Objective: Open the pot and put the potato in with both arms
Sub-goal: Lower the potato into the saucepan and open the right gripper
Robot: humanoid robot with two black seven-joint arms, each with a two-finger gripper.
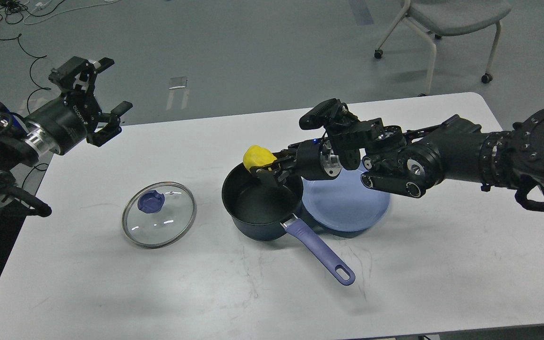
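- Presently noted right gripper (263,166) pinching the yellow potato (259,157) — held above the far rim of the pot (260,200), not yet inside.
- Found lid (159,214) already off, lying flat on the table (442,264) well left of the pot.
- Saw left gripper (99,101) spread wide, empty, raised off the table's left corner.
- Judged best: shift toward pot centre, lower below the rim, then release — avoids a bounce off the edge.
- Noted blue plate (347,200) touching the pot's right side; handle (319,250) pointing near-right, clear of the approach.

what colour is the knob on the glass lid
Blue-purple knob, clearest in the head view.
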